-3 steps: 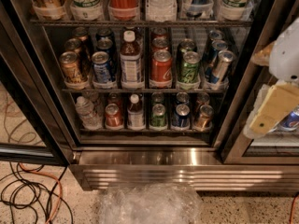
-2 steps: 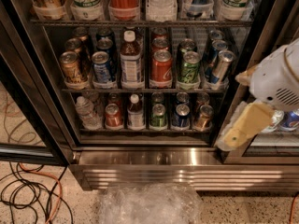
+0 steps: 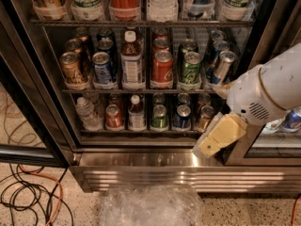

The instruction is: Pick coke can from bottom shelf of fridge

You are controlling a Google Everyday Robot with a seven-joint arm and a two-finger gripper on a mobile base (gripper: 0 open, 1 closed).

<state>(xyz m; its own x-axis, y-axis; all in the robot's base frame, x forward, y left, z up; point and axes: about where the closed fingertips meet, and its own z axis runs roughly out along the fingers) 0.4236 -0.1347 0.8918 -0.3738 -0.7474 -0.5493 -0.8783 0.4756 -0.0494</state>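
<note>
- Camera view: the fridge (image 3: 56,126) shows its lower shelves, stocked with cans and bottles.
- The coke can (image 3: 114,117) stands upright at the front of the bottom shelf (image 3: 141,132), just behind the thin front rail, in the second lane from the left.
- Just left of the coke can stands a clear water bottle (image 3: 86,113).
- Just right of the coke can stands a capped bottle (image 3: 136,112) with a white cap. Further right along the same row come a green can (image 3: 159,117), a blue can (image 3: 182,117) and a brown can (image 3: 205,118).
- Behind the coke can, in the same lane, a second can sits in shadow; its colour cannot be told.
- Above the coke can runs the middle shelf (image 3: 141,91). On it a blue-labelled can (image 3: 102,67) sits above and slightly left of the coke can, and a larger red can (image 3: 162,67) sits above and to the right.
- The gripper (image 3: 212,142), cream-coloured, hangs well to the right of the coke can and slightly lower, past the brown can, in front of the fridge frame. It is well apart from the coke can. It is spread open.
- The white arm (image 3: 268,93) rises up and to the right from the gripper, far right of the coke can.
- Below the coke can lies the shiny steel base panel (image 3: 155,173).
- Further below the coke can, on the floor, sits crumpled clear plastic (image 3: 150,206).
- Down and left of the coke can, cables (image 3: 28,197) lie tangled on the floor.
</note>
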